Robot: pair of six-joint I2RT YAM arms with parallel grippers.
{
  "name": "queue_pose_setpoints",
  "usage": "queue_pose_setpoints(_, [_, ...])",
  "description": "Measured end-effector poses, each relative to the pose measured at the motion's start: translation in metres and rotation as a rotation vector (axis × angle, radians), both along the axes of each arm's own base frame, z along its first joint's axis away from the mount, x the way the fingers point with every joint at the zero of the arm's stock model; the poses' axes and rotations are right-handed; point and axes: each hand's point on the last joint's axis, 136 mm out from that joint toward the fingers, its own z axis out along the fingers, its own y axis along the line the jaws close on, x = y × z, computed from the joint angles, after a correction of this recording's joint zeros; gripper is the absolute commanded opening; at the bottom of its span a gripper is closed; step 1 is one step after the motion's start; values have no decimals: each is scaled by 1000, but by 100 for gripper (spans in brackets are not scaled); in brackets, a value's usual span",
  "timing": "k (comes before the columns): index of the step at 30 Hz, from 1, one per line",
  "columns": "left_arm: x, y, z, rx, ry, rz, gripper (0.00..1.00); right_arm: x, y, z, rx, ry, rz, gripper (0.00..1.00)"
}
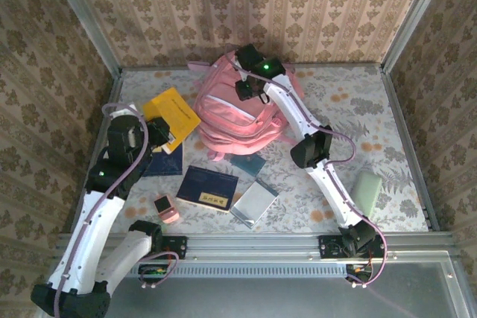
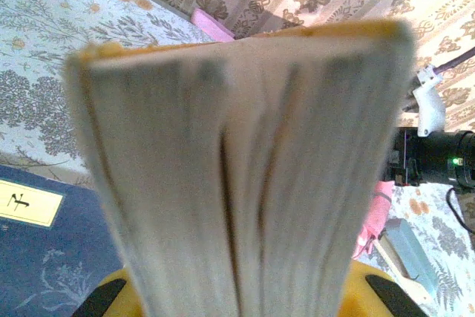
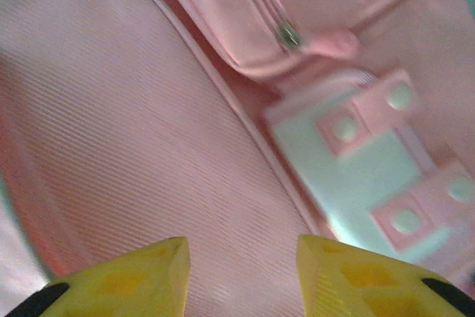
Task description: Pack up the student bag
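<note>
The student bag (image 1: pixel 231 117), a big soft pink backpack, lies at the back middle of the table. My right gripper (image 1: pixel 248 86) hovers over its top and is open; in the right wrist view its yellow fingertips (image 3: pixel 137 276) stand apart just above the bag's ribbed pink fabric (image 3: pixel 148 139), with nothing between them. A zip pull (image 3: pixel 288 35) and a pale panel (image 3: pixel 349 183) lie just beyond. My left gripper (image 1: pixel 153 138) is shut on a yellow book (image 1: pixel 174 115), lifted left of the bag. The book's page edge (image 2: pixel 245 154) stands between the left gripper's fingers (image 2: pixel 111 296).
A blue book (image 1: pixel 167 161) lies under the left arm. A dark blue book (image 1: pixel 207 188), a teal book (image 1: pixel 247 164), a silver notebook (image 1: pixel 253 202) and a small pink item (image 1: pixel 166 208) lie in front of the bag. At the right lies a pale green object (image 1: pixel 367 190).
</note>
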Motion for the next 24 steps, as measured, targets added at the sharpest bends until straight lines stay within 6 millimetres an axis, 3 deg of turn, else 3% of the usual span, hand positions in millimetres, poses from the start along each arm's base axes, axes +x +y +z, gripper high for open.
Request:
queue_pose_setpoints(5, [-2,-2,-3,32,7,-16,0,-27,-28,9,-211,18,11,52])
queue_pose_setpoints(12, [-6,-3,-2,54,1,-31,0,-62,-47,20,-241,-3,57,55])
queue_pose_setpoints(17, [-8,-5,-1,51,-2,-42,0,-68,-29,-4,62,105,130,54])
queue_pose_setpoints(24, [-11,-6,2,41,-13,-56,0,-49,7,-2,375,174,246,55])
